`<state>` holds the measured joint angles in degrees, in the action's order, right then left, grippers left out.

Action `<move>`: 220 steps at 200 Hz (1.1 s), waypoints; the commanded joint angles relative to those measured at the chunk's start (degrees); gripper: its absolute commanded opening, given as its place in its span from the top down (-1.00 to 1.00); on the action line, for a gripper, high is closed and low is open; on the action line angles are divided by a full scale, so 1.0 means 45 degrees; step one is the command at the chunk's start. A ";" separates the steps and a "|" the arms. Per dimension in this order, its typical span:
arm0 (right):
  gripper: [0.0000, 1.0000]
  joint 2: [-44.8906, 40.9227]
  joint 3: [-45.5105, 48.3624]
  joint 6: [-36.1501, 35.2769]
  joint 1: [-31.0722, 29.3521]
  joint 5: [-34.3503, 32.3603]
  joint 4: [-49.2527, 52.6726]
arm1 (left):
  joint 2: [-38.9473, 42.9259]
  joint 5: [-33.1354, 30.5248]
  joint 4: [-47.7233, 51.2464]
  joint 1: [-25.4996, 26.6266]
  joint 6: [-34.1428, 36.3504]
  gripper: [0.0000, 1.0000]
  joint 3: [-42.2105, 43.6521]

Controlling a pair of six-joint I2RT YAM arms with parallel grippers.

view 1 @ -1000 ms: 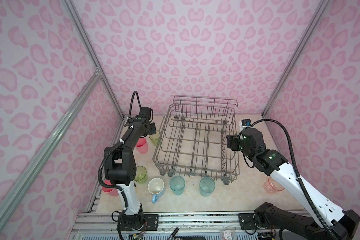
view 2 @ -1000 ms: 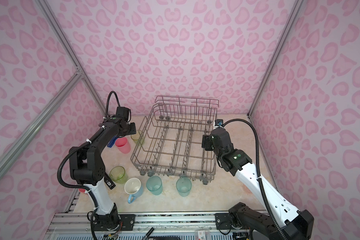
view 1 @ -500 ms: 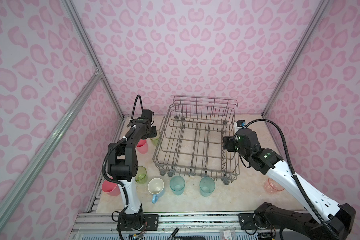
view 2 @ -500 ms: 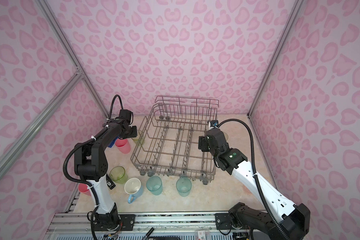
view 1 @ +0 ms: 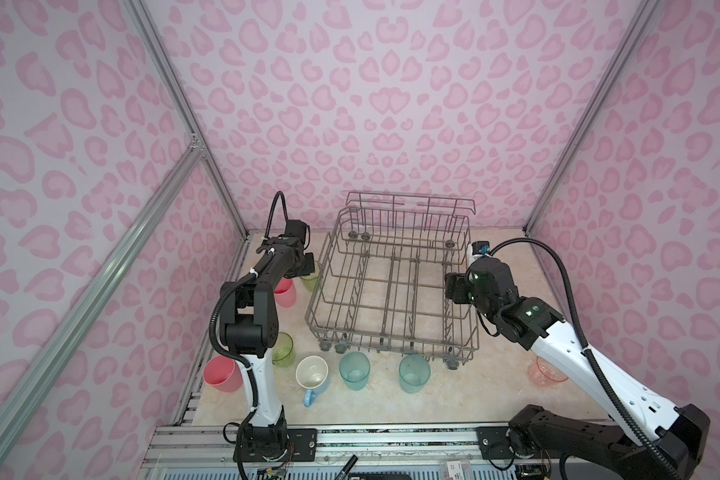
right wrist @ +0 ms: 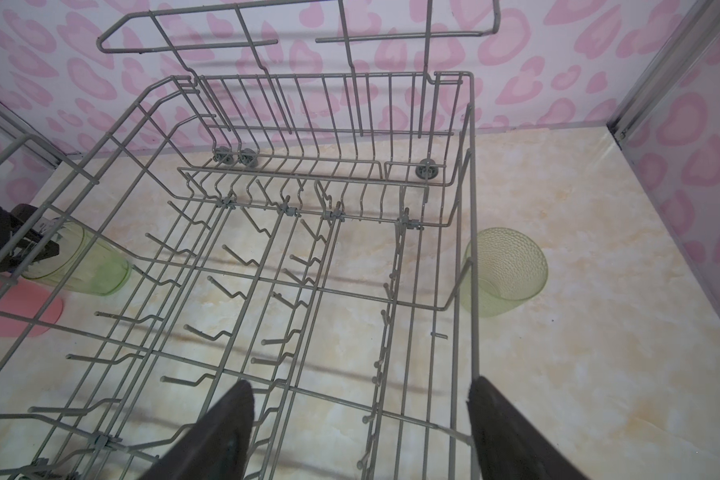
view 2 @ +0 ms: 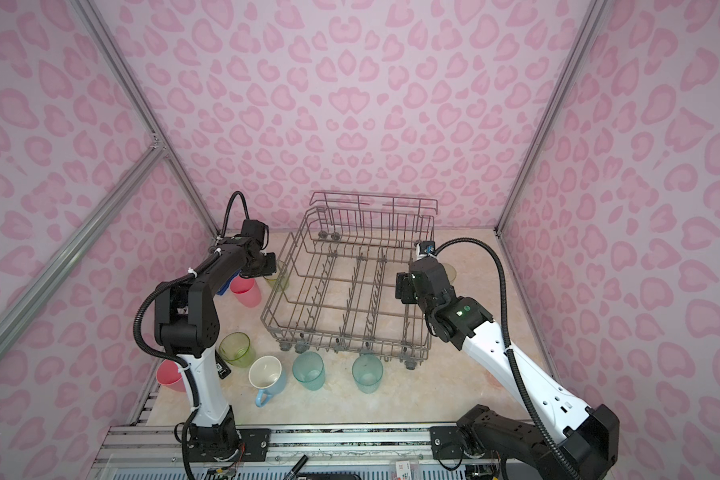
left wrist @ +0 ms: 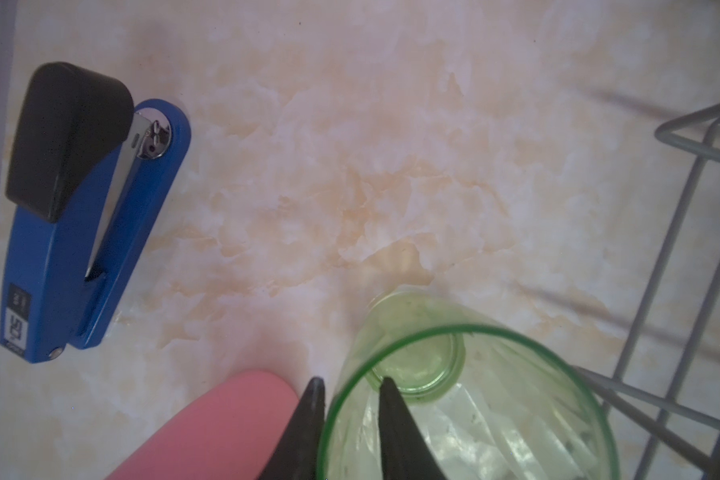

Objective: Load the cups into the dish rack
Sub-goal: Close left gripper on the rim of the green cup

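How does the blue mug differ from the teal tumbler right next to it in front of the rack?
The mug is opaque light blue with a white inside. The teal tumbler is translucent. The mug has a handle, which points away from the dish rack. The teal tumbler has none. Shared: both stand upright, mouth up, on the table just in front of the dish rack.
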<state>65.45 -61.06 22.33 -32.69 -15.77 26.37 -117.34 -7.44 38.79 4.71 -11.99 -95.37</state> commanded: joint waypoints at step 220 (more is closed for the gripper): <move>-0.61 -0.0072 -0.0122 -0.0097 -0.0063 -0.0706 -0.0049 | 0.1335 -0.0875 0.0280 -0.0060 -0.0305 0.88 -0.1273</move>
<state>64.64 -61.21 22.24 -32.91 -18.41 26.46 -112.99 -8.75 39.22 4.78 -13.06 -99.59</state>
